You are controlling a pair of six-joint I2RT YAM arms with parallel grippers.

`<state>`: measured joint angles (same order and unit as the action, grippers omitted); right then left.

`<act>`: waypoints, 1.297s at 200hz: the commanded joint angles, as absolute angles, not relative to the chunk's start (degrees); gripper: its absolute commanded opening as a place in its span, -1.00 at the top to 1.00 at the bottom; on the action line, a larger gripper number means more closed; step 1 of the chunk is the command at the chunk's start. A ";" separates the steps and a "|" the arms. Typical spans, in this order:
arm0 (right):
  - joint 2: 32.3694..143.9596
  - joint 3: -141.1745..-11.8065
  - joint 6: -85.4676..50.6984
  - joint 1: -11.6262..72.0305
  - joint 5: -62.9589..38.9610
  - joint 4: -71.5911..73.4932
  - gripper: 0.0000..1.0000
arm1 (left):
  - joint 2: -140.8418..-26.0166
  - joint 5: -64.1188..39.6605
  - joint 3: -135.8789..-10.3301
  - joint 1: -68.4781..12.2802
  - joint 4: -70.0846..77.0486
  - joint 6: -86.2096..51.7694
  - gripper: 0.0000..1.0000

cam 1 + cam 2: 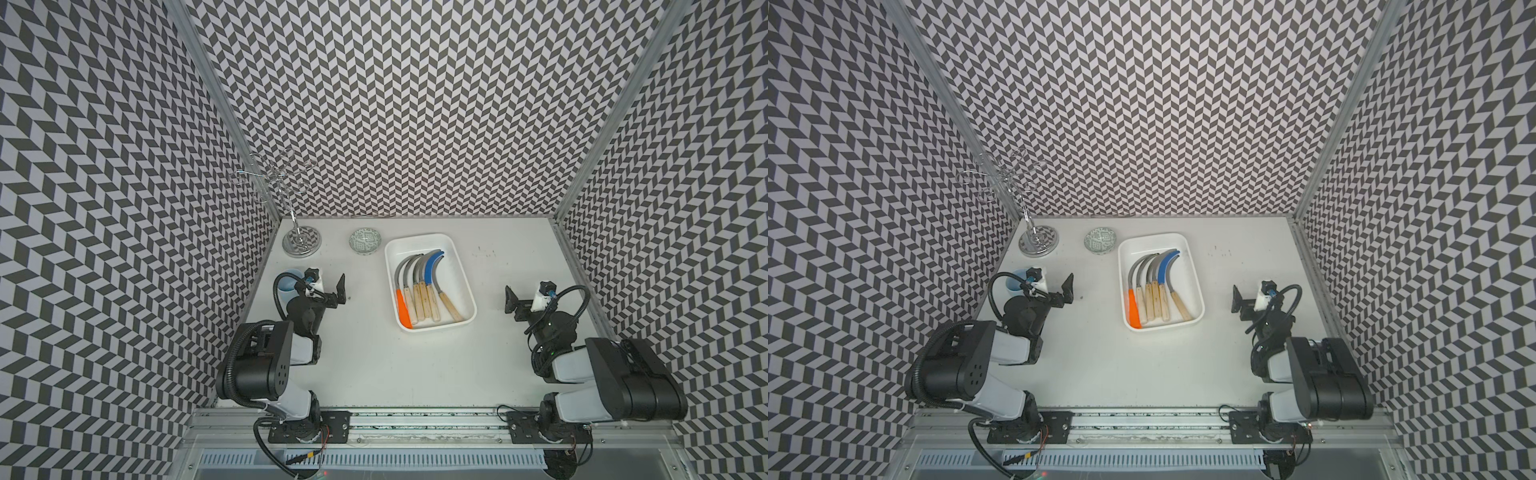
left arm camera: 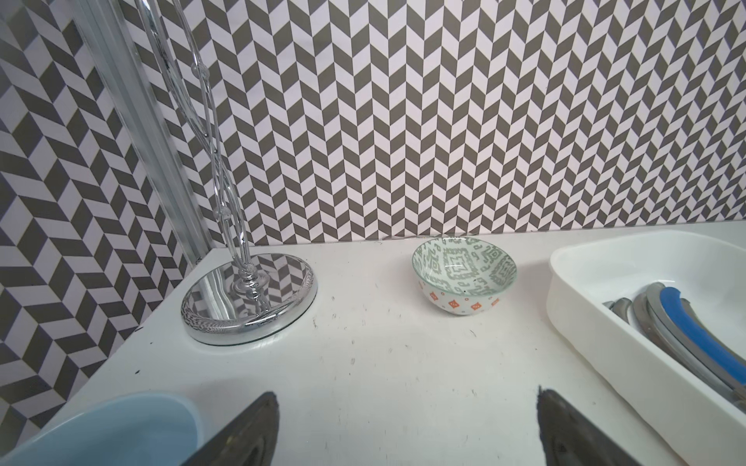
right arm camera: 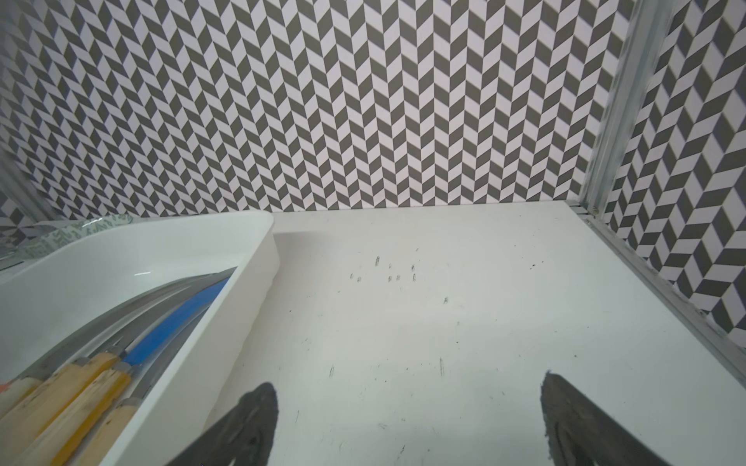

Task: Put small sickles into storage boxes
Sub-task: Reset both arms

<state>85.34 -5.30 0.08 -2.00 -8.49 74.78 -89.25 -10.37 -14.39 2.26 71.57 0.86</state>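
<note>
The white storage box [image 1: 453, 278] lies in the table's middle, seen in both top views [image 1: 1185, 282]. Several small sickles lie side by side in it, handles toward the front. One has an orange handle [image 1: 403, 311] and one a blue blade [image 1: 430, 266]. My left gripper [image 1: 338, 293] hovers left of the box, open and empty. In the left wrist view its open gripper [image 2: 407, 403] frames bare table, with the box [image 2: 565, 306] off to one side. My right gripper [image 1: 510, 299] stands right of the box, open and empty [image 3: 409, 395]. The box wall [image 3: 226, 322] and the blue blade [image 3: 177, 322] show in the right wrist view.
A small patterned bowl [image 1: 365, 241] sits just left of the box's far end. A chrome stand [image 1: 302, 241] fills the far left corner. A light-blue mug [image 1: 289, 280] stands just left of my left wrist. Patterned walls close three sides.
</note>
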 commanded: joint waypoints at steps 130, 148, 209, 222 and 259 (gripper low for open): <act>88.77 -14.63 1.22 -0.18 -6.23 73.13 -1.00 | -89.21 -9.74 -14.77 1.67 71.81 1.67 -1.00; 88.77 -14.67 1.18 -0.18 -6.17 73.11 -1.00 | -89.21 -9.69 -14.76 1.68 71.82 1.66 -1.00; 88.77 -14.68 1.23 -0.18 -6.22 73.12 -1.00 | -89.03 -5.20 -14.32 -0.44 72.21 2.90 -1.00; 88.84 -14.60 1.15 -0.18 -6.24 73.10 -1.00 | -89.34 -6.68 -15.10 0.19 71.14 2.35 -1.00; 88.78 -14.67 1.21 -0.18 -6.16 73.12 -1.00 | -88.97 -6.69 -14.85 0.27 71.34 2.26 -0.99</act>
